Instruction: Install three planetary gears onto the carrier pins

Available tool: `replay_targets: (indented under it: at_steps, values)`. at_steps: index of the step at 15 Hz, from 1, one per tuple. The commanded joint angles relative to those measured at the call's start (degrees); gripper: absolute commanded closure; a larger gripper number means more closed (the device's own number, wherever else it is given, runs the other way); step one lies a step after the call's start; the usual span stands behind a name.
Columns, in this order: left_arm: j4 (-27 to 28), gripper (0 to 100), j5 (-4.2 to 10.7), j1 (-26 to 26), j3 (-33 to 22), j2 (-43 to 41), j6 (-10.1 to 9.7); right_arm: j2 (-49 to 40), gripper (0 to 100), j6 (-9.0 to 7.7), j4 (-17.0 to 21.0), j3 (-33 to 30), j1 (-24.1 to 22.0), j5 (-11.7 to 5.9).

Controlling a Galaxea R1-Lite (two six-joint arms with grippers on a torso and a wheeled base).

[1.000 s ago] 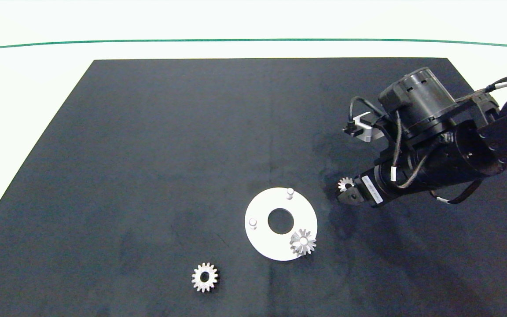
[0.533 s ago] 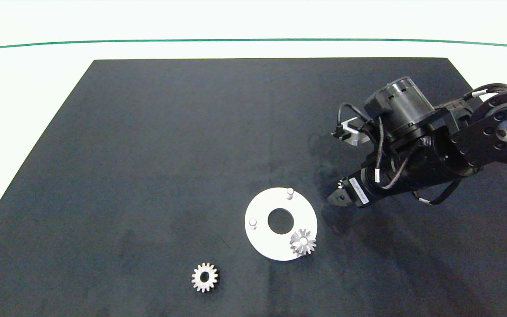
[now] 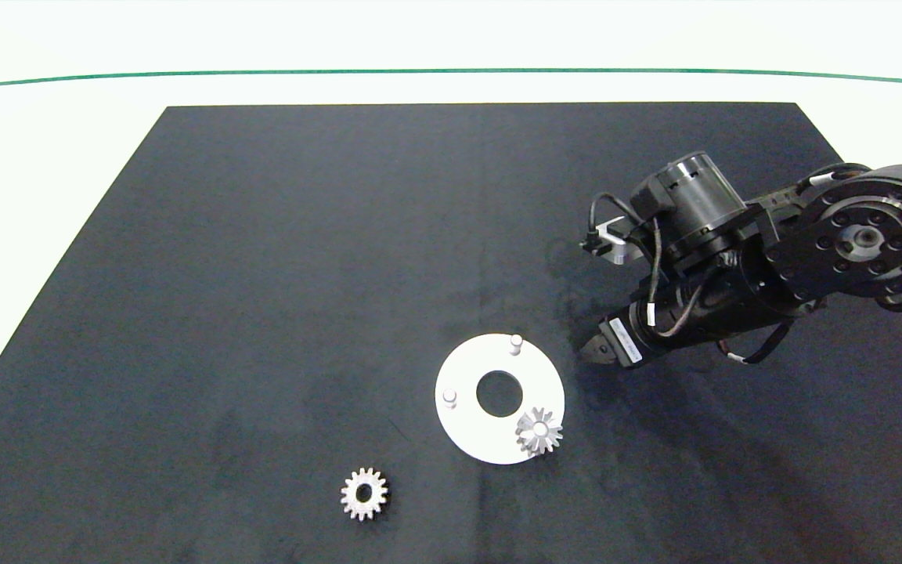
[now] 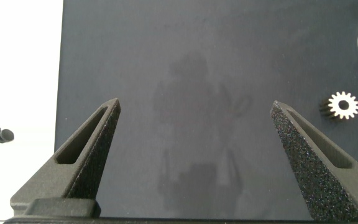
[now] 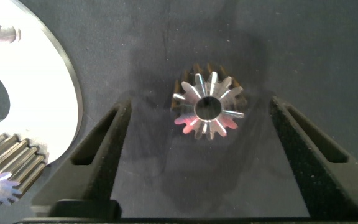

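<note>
A small silver gear [image 5: 207, 109], bright teeth round a centre hole, lies flat on the black mat [image 3: 263, 274] just off the white disc [image 3: 467, 427], towards the mat's right edge. The right gripper [image 5: 197, 134] straddles it with fingers spread wide, gripping nothing. One gear [image 3: 538, 431] sits on a disc pin; two pins [image 3: 515, 344] stand bare. A third gear [image 3: 363, 493] lies near the front edge. The left gripper [image 4: 194, 134] is also wide open, empty.
</note>
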Motion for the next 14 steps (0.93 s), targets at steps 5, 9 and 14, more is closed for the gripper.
replay_targets:
  at_steps: [5, 9, 14]
  values:
    - [0.12, 0, -0.04, -0.08, 0.01, 0.08, 0.1, 0.72, 25, -0.13, 0.21, -1.37, -0.14, 0.0]
    - [0.12, 0, 0.05, -0.08, -0.08, 0.0, 0.1, 0.81, 34, -0.4, 0.21, -1.46, -0.58, 0.09]
    - [0.12, 0, 0.05, -0.08, -0.16, 0.17, 0.1, 1.16, 43, -0.31, 0.21, -1.46, -0.58, 0.27]
